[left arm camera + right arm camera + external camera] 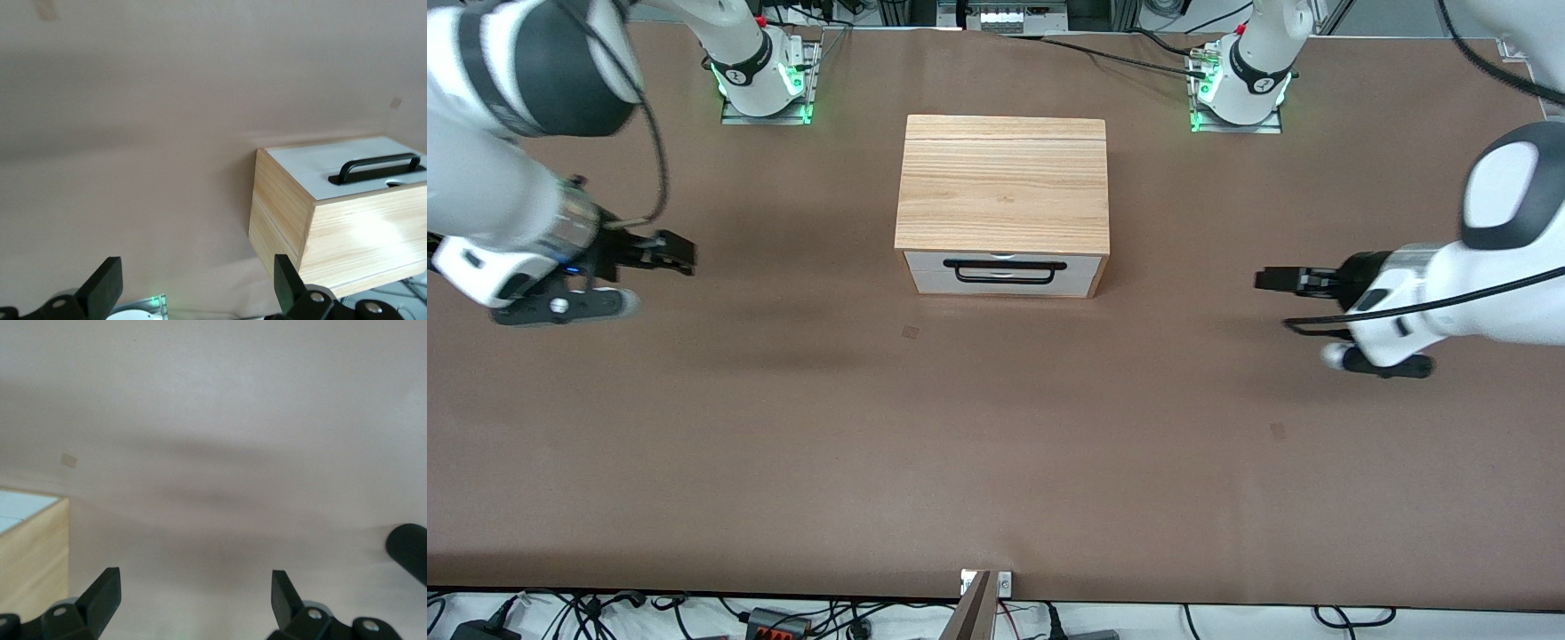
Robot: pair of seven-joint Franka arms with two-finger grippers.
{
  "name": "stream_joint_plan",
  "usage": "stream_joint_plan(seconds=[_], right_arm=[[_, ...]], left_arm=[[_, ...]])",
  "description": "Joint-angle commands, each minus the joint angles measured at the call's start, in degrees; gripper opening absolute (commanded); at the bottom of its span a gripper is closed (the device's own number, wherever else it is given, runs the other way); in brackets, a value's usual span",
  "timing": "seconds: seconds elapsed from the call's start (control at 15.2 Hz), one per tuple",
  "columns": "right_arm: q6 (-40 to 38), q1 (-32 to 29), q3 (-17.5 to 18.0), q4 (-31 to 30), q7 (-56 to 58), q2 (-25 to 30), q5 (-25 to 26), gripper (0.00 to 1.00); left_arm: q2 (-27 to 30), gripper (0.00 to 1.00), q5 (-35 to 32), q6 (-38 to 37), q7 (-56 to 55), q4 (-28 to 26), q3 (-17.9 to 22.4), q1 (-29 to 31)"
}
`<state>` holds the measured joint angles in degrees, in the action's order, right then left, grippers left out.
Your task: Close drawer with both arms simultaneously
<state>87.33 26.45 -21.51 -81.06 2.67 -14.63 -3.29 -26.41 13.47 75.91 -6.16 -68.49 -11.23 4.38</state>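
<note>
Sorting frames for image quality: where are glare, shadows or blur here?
Front view: sharp, with soft arm shadows on the brown table. Left wrist view: a bright glare patch washes out the cabinet side. Right wrist view: hazy, with dark shadow bands across the table and a blurred dark object at the edge.

In the right wrist view we see only a corner of the cabinet (33, 553), cut at the frame's lower left edge. We cannot make out the drawer's (1003, 272) interior in the front view's centre.
</note>
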Motion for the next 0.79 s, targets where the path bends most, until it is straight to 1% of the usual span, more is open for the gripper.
stream_joint_plan(seconds=[0.0, 0.07, 0.13, 0.2, 0.26, 0.33, 0.46, 0.59, 0.72], right_arm=[[-0.05, -7.07, 6.27, -6.37, 2.6, 6.26, 3.45, 1.0], [0.38, -13.64, 13.01, -9.17, 2.69, 8.54, 6.08, 1.0], [2.21, -19.36, 19.51, -12.33, 2.26, 11.18, 8.19, 1.0], [4.67, -23.07, 22.89, -15.76, 1.64, 13.81, 8.39, 1.0], [7.3, -25.11, 23.7, -18.84, 1.55, 15.93, 8.3, 1.0], [8.98, -26.26, 23.71, -21.04, 1.37, 17.25, 7.78, 1.0], [8.65, -27.76, 23.36, -21.16, 1.9, 17.36, 6.38, 1.0], [8.56, -28.38, 21.7, -20.11, 1.99, 18.66, 4.01, 1.0], [7.08, -28.12, 20.99, -19.4, 1.12, 18.5, 3.55, 1.0]], left_arm=[[3.11, 1.0, -2.48, 0.73, 0.97, -0.43, -0.55, 0.97], [4.59, 1.0, -2.92, 0.38, 0.98, 0.54, -0.64, 1.68], [6.09, 1.0, -3.96, -0.06, 0.89, 0.2, -0.64, 1.25], [7.15, 1.0, -7.02, -1.02, 0.45, 0.02, -1.25, 1.16], [7.77, 1.0, -7.83, -1.55, 0.36, -0.24, -1.86, 1.16], [8.12, 1.0, -8.45, -1.64, 0.27, -0.59, -2.57, 1.07], [10.74, 1.0, -10.81, -1.64, 0.27, -3.57, -3.01, 1.07], [15.92, 1.0, -11.8, 0.27, 0.19, -10.75, -3.89, 1.16], [23.38, 1.0, -11.8, 6.32, 0.1, -21.11, -4.07, 1.16]])
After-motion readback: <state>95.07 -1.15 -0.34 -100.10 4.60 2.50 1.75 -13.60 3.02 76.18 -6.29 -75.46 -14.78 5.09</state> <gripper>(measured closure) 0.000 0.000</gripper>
